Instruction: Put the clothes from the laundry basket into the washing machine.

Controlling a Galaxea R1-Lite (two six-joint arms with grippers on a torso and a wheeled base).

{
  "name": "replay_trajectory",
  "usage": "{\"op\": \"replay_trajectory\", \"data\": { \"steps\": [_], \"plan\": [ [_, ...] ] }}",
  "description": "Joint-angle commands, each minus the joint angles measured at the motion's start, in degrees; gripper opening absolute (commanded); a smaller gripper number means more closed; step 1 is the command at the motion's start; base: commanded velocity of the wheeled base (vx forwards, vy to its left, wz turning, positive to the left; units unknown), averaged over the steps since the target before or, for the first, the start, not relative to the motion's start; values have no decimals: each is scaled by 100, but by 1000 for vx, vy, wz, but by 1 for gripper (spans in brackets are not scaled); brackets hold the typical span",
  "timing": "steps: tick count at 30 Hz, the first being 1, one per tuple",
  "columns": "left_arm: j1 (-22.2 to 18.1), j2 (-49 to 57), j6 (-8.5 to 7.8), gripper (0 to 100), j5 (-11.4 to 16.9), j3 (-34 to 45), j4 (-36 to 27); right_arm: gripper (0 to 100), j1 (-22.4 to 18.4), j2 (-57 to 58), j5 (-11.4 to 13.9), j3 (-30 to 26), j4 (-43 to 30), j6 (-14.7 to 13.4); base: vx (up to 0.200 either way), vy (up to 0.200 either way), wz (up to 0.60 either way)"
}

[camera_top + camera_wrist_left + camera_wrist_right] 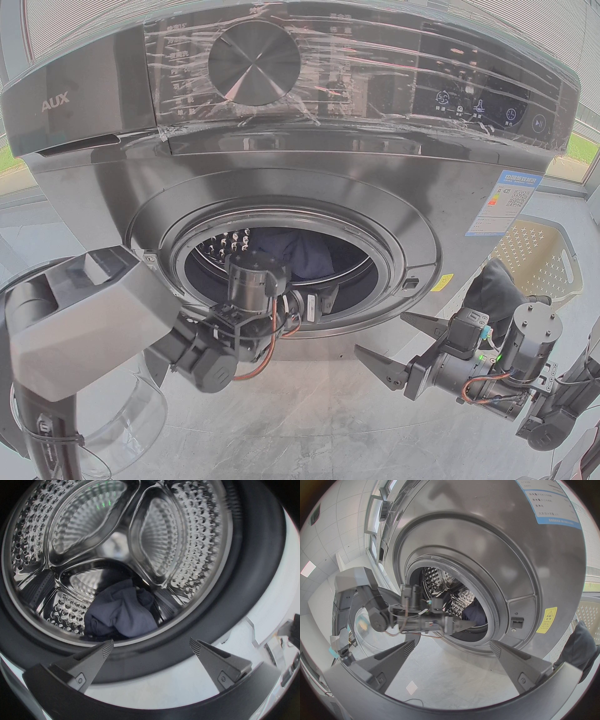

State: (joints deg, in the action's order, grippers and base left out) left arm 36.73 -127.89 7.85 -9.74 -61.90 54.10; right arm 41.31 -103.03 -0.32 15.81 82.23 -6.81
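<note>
Left claw (150, 643) at drum (193, 542) mouth: wide open, empty. Blue cloth (122, 611) lies low in drum, past seal (250, 589). Right claw (381, 333) low right, wide open, empty. Dark garment (494, 290) drapes over basket (544, 256) rim, near right. Likely next: draw left claw straight out, clear of seal. Right then pinches garment's top fold, lifts high.

Grey marbled floor (312, 425) spreads in front; grass (582, 149) shows through a window; 1 bright square panel (308, 568) sits among white tiles.
</note>
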Motion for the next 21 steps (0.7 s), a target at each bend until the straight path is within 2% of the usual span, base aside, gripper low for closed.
{"op": "replay_trajectory", "data": {
  "steps": [1,5,9,15,19,21],
  "plan": [
    [722,1768,-29,100,201,2244,812,100,87,214,23,-474,83,13,0,0,0],
    [1020,2550,-3,100,174,3316,1331,100,79,504,-12,-720,83,13,0,0,0],
    [1091,3341,6,100,174,4134,1419,100,8,934,-21,-1036,48,5,0,0,0],
    [1020,4308,-3,100,104,4696,1375,100,-168,1514,-30,-1247,-5,13,0,0,0],
    [1003,4800,-64,100,34,4951,1331,100,-387,1787,-153,-1361,-66,31,-200,0,0],
    [853,5204,-126,100,-28,5268,1331,100,-625,2077,-206,-1423,-251,31,-200,0,0]
  ]
}}
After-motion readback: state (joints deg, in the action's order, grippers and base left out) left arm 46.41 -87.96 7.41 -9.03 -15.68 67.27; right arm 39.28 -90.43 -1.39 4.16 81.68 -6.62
